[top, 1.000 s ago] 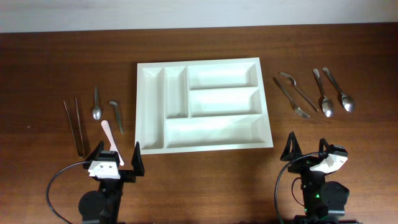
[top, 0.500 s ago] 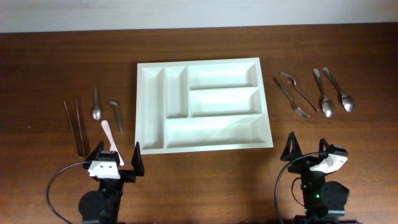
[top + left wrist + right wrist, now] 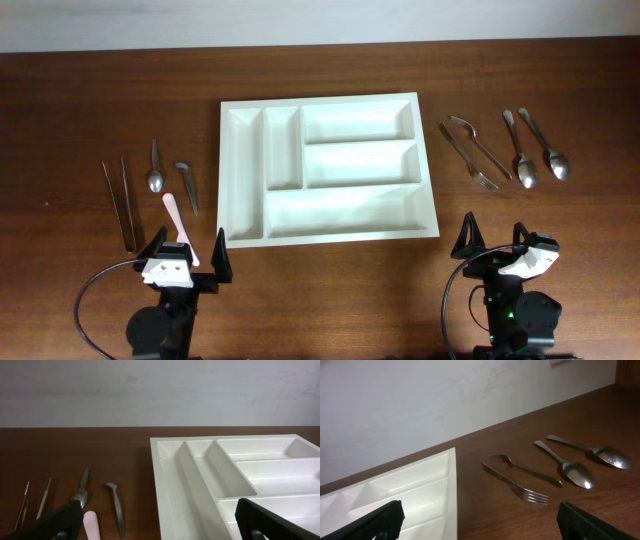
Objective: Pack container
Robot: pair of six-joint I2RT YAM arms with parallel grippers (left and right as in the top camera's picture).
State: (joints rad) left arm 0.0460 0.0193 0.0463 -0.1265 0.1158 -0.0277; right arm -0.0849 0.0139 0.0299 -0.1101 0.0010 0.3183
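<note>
Judging by the bare tray, packing has not begun, and the step in hand is choosing a first piece of cutlery. The container (image 3: 345, 210) lies flat in the middle of the surface (image 3: 80, 90), with two narrow compartments on its left side and three wide ones on its right. All five are empty.

The left hand (image 3: 188, 250) is held well above the table at the near edge, fingers spread wide with nothing between them. The right hand (image 3: 493, 240) is likewise wide open and holds nothing.

Left of the container lie tweezers (image 3: 118, 200), a small spoon (image 3: 154, 172), a bent-handled utensil (image 3: 188, 188) and a pink-handled piece (image 3: 174, 215), the last just in front of the left hand. Right of it lie a fork (image 3: 468, 160), a slim curved piece (image 3: 480, 145) and two larger spoons (image 3: 524, 172).

The next move probably calls for one arm to reach over its nearest piece, lower, and close on a thin handle lying flat. That is a shallow pinch that could slip.
</note>
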